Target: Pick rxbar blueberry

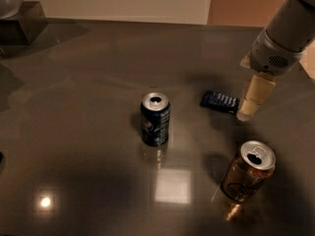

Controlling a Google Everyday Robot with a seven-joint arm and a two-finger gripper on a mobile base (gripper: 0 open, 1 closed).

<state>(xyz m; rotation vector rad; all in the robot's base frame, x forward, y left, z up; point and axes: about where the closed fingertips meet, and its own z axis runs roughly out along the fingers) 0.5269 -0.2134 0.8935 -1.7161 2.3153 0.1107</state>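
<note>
Single view, looking down at a slant from above the near side of the table point(83, 82), facing the far wall point(118, 1). Close enough to fill most of the frame with tabletop. Takes in the gripper point(245, 113) at right, just beside the blue bar point(219, 101).

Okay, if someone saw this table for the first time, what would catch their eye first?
The gripper hangs at the right of the view, just beside the rxbar blueberry, which lies flat on the dark table. A dark blue can stands at the centre, and a brown can stands nearer the camera, at the right.
</note>
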